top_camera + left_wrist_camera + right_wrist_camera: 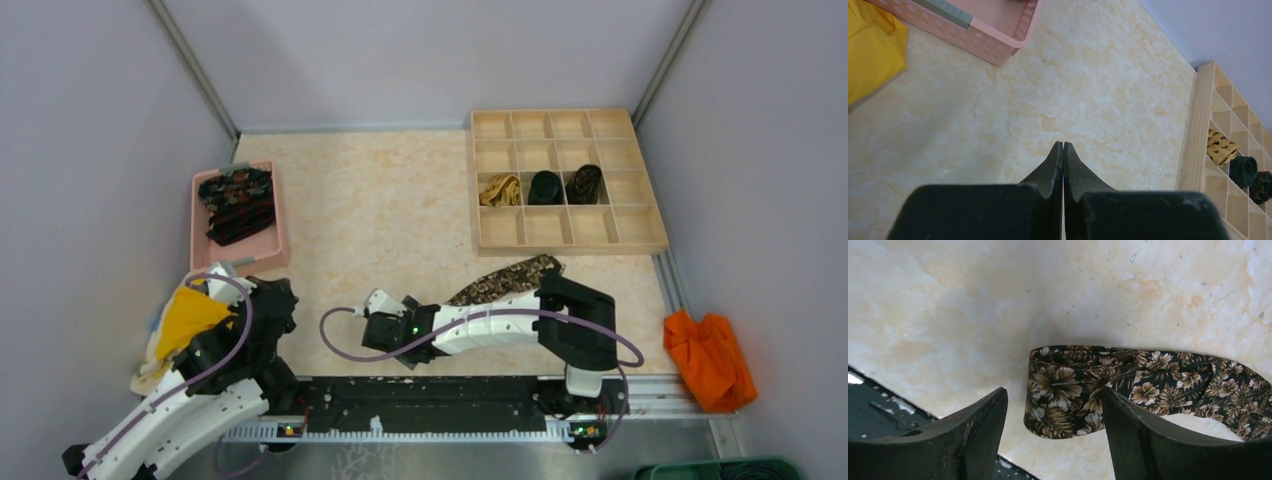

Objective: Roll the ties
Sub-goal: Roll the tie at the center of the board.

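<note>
Our right gripper hangs low over the counter with its fingers spread apart. The folded end of a floral tie lies flat between them, and we cannot tell whether either finger touches it. From above, that tie runs out from under the right arm toward the wooden tray. Our left gripper is closed on nothing, near the pink basket, which holds a heap of dark ties. In the tray's third row sit three rolled ties, one per compartment: golden-tan, dark green and dark speckled.
</note>
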`<move>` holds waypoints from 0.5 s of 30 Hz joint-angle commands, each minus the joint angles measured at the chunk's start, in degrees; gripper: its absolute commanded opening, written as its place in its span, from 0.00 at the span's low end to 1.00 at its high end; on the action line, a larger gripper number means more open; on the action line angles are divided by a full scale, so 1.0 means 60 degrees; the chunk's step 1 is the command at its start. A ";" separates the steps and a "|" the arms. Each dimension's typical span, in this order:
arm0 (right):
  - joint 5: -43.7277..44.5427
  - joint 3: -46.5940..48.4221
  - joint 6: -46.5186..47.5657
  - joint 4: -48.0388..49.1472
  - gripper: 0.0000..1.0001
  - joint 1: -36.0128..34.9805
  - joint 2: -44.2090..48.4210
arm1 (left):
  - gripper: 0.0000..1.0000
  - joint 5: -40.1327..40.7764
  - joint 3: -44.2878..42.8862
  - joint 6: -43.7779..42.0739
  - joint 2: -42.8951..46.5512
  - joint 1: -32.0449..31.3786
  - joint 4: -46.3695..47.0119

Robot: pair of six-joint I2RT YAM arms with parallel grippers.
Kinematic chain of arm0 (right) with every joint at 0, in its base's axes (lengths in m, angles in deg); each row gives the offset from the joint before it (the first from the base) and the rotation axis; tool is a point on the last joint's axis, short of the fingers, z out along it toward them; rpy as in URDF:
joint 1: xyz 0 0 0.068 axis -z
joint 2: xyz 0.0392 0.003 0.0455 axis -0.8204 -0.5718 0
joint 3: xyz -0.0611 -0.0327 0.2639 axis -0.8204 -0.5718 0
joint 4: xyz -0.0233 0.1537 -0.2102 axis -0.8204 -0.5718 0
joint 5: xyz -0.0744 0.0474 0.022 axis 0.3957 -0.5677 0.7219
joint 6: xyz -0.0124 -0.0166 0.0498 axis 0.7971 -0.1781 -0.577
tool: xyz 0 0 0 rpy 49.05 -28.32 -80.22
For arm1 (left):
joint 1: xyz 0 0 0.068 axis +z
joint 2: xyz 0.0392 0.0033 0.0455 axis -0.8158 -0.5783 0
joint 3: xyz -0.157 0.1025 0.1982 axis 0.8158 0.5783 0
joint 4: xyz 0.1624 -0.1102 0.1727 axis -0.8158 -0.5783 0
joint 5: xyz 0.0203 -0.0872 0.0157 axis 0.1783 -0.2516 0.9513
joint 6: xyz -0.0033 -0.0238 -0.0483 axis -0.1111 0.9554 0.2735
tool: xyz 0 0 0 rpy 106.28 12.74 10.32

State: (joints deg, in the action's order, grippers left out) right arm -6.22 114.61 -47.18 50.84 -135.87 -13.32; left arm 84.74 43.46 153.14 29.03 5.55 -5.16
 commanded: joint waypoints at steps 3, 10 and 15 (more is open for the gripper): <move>-0.0091 -0.0574 -0.0005 0.0592 0.69 0.0670 -0.0010 | 0.00 -0.0048 0.0300 -0.0852 0.0103 -0.0001 0.0792; -0.0281 -0.1011 -0.0029 0.0854 0.66 0.1056 0.0094 | 0.00 -0.0123 0.0449 -0.1357 0.0083 -0.0001 0.1401; -0.0484 -0.0980 -0.0300 0.0870 0.53 0.1345 -0.0072 | 0.00 -0.0143 0.0474 -0.1594 0.0057 -0.0001 0.1626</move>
State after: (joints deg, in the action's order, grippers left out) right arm -7.09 110.22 -47.38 55.95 -129.77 -12.64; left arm 84.39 45.69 146.10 29.10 5.55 2.32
